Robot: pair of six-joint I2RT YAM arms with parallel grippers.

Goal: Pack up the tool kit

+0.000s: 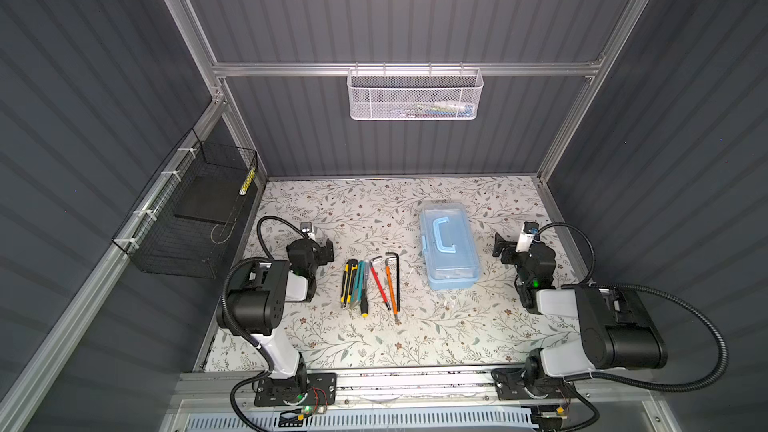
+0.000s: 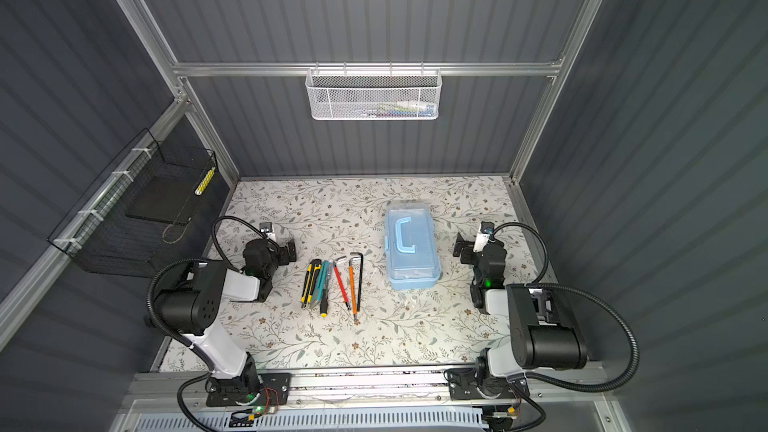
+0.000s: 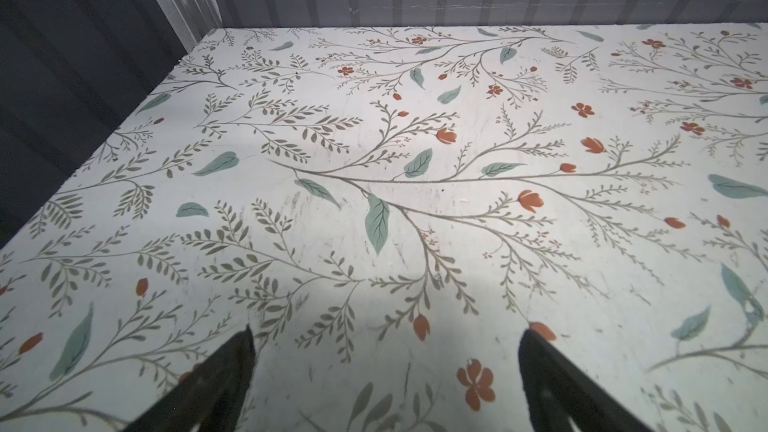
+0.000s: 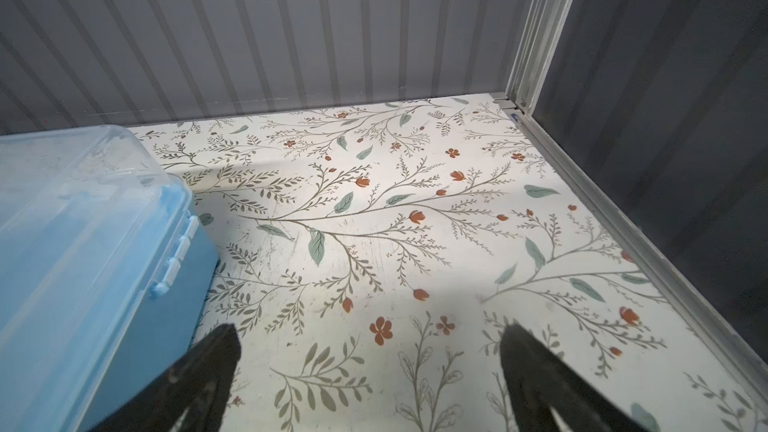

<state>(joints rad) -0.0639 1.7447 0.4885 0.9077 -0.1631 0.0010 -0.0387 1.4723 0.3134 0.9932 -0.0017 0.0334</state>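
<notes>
- Both top views: tool kit (image 1: 449, 243), lid down, beside loose tools (image 1: 360, 284).
- Left gripper (image 3: 386, 330): jaws wide, empty.
- Right gripper (image 4: 370, 326): jaws wide, empty, beside tool kit.

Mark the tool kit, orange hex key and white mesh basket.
tool kit (image 1: 452, 235): in a top view, middle of its clear lid.
orange hex key (image 1: 390, 288): in a top view, midway along its orange shaft.
white mesh basket (image 1: 395, 97): in a top view, its front wall.

The tool kit (image 1: 451, 274) is light blue with a clear lid. The table cover (image 1: 436, 338) is white, patterned with grey-green sprigs and rust-red flowers. The walls (image 1: 395, 6) are dark grey.
</notes>
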